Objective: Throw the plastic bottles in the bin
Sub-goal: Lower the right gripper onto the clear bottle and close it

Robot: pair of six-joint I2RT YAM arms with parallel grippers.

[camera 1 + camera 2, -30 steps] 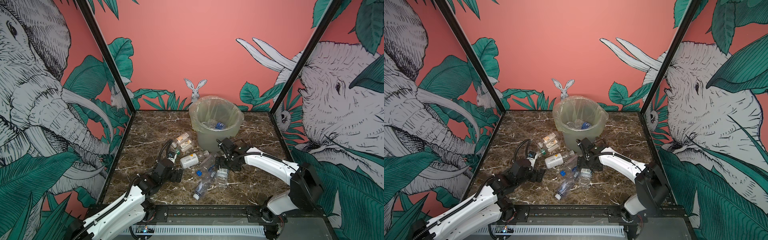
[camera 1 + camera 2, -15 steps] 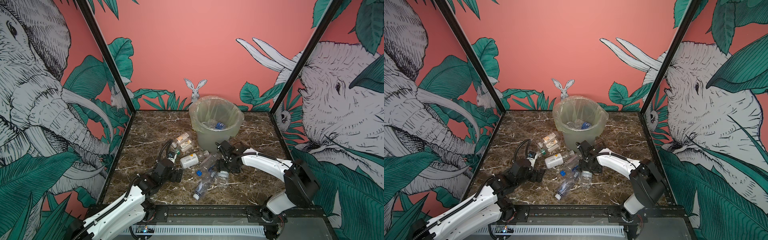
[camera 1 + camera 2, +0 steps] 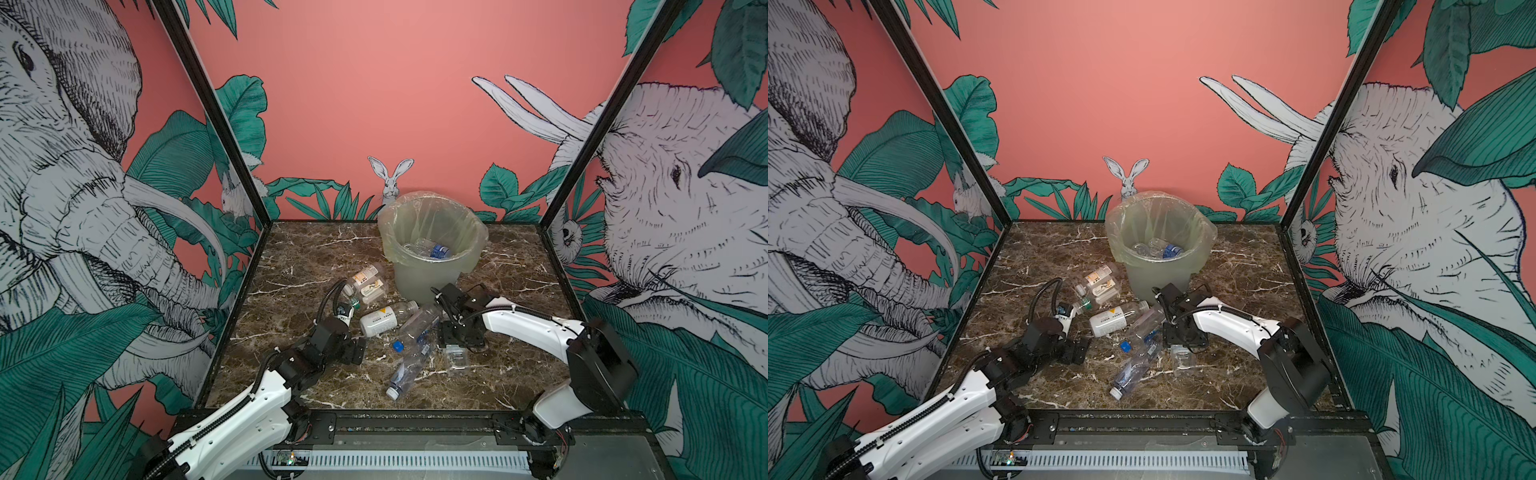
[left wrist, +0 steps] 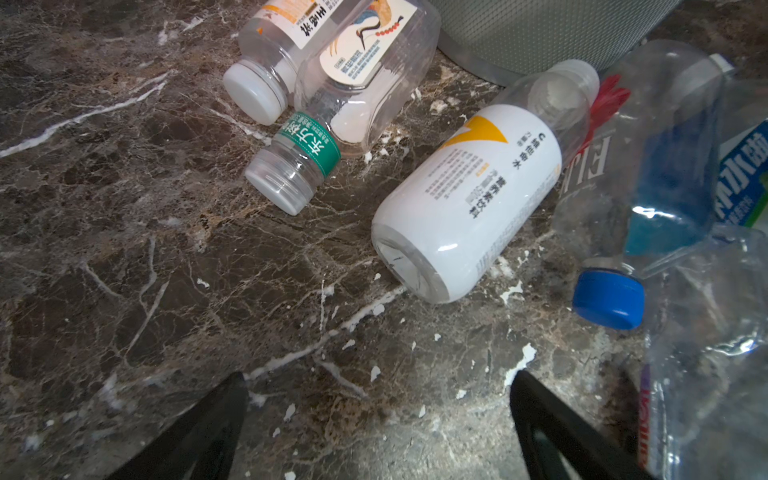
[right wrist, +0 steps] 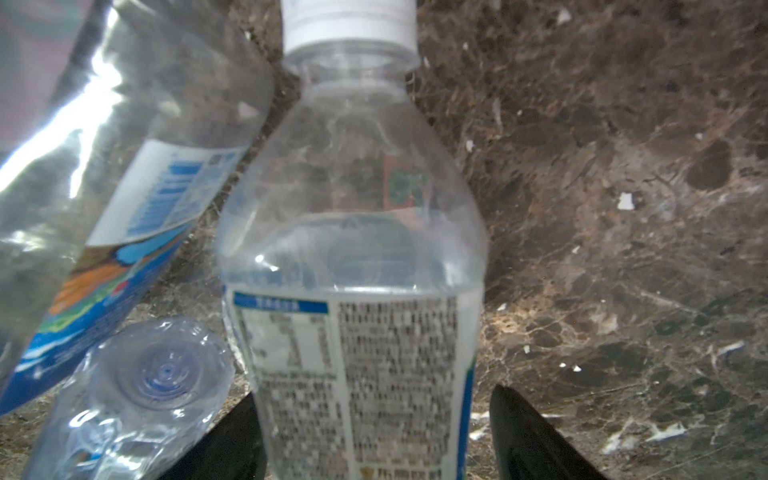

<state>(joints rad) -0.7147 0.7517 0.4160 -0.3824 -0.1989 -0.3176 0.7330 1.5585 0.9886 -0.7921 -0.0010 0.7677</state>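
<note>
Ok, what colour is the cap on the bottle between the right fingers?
White; the cap shows best in the right wrist view.

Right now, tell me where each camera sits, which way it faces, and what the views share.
Top view: high at the front, looking down and back at the bin; both arms show.
Top view: beside it, same aim, bin; both arms.
Left wrist: low over the table, facing the white-label bottle; left gripper fingers show.
Right wrist: close on a white-capped bottle; right gripper fingers flank it.
Shared: both top views show these bottles too.
</note>
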